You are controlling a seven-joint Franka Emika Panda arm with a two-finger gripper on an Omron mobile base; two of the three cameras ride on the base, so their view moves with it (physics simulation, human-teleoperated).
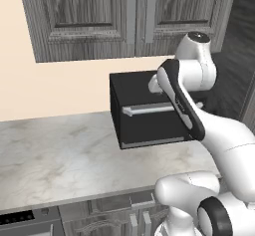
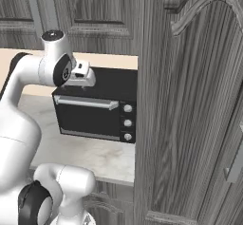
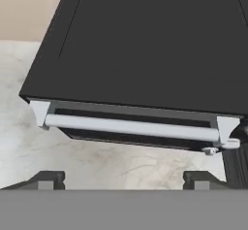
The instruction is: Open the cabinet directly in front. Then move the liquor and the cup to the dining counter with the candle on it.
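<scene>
A boxy black toaster oven point(image 1: 144, 111) with a silver bar handle point(image 3: 131, 127) sits at the back of the pale marble counter point(image 1: 60, 158), against the beige wall point(image 1: 55, 88).

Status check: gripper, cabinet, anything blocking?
Gripper open, empty, above the black oven. Cabinet doors shut, handles untouched. Oven on the counter below.

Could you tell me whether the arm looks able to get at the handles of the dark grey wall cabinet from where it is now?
Probably yes: the dark grey wood-grain wall cabinet hangs closed above, nothing lies between, and the open tool hovers over the black oven box.
</scene>
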